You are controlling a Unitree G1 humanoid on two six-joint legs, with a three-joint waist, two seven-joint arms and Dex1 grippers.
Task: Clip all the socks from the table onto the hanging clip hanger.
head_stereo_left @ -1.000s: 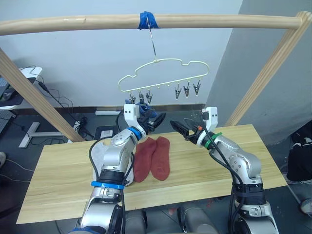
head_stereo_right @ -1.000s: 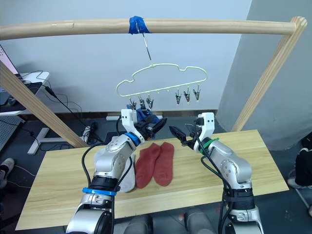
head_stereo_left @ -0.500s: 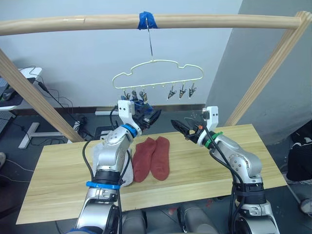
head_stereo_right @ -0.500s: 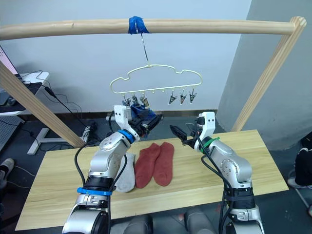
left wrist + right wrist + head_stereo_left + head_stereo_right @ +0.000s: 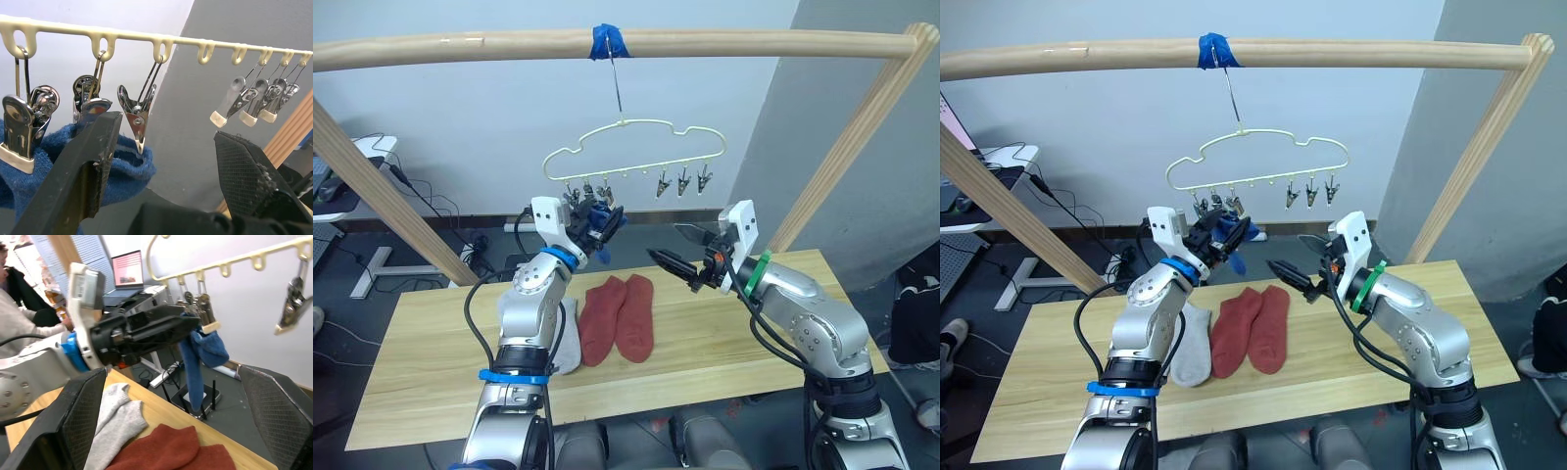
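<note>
We see the long light-wood plank table [image 5: 705, 343] beneath a round pale wooden pole frame [image 5: 509, 41]. From a patch of blue tape [image 5: 610, 40] on that pole hangs the thin pale-yellow, cloud-outlined wire clip hanger [image 5: 631, 147], with three small metal clips [image 5: 682, 180] free at its right end and three bunched at its left.

On the table lie two rust-red knit ankle socks [image 5: 619, 317] side by side, touching, and just to their left two light grey ankle socks [image 5: 1190, 343].

Our left gripper [image 5: 597, 221] is raised to the hanger's left clips, its two black fingers spread apart, one pressed against the blue knit socks [image 5: 122, 166] that hang from those clips. Our right gripper [image 5: 677, 247] hovers over the table near the red socks, below the free clips, fingers wide apart and empty.
</note>
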